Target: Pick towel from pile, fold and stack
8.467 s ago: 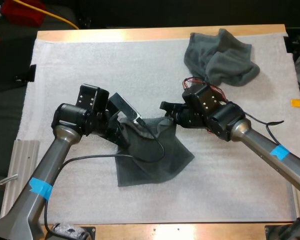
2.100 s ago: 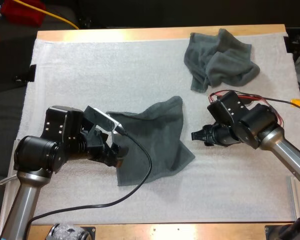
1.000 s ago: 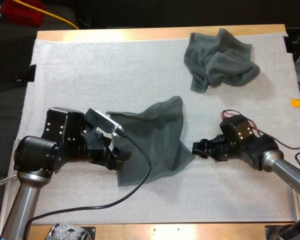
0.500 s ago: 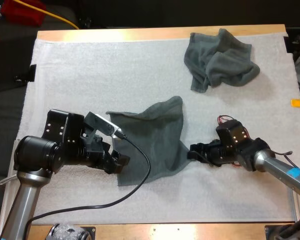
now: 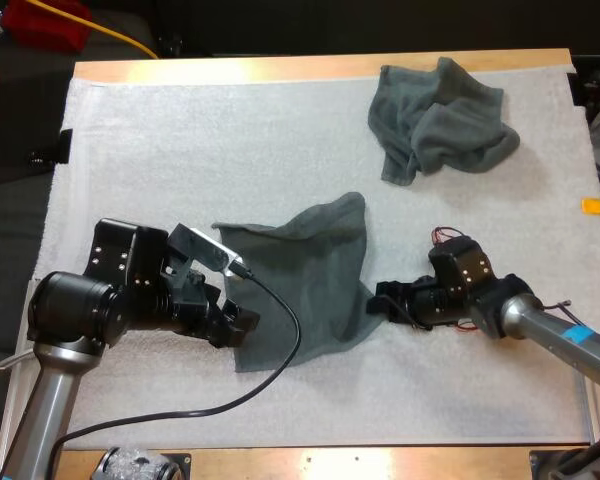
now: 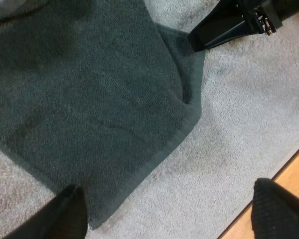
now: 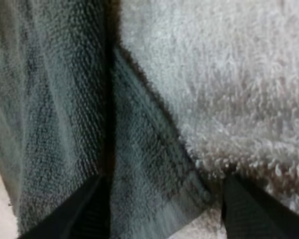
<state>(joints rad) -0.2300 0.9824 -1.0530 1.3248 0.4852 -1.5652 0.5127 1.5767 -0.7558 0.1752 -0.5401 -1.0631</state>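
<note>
A dark grey-green towel (image 5: 310, 275) lies partly spread on the middle of the white mat (image 5: 180, 150). My left gripper (image 5: 238, 325) is raised over its near left corner. In the left wrist view my left gripper (image 6: 169, 199) is open, one of its fingers (image 6: 65, 216) over the towel's (image 6: 89, 99) edge and the other over the table's wooden edge. My right gripper (image 5: 382, 300) is at the towel's right corner. It (image 7: 162, 199) is open too, its fingers (image 7: 249, 209) straddling the hemmed corner (image 7: 149, 164). A second, crumpled towel (image 5: 438, 115) lies at the back right.
The table's wooden front edge (image 5: 380, 462) runs close behind both arms. A metal plate (image 5: 25, 330) lies off the mat's left side. Red items and a yellow cable (image 5: 90, 25) sit beyond the far left corner.
My right gripper has moved right and down until its fingers reached the towel's right corner. My left gripper has edged slightly toward the near left corner. Both have opened.
</note>
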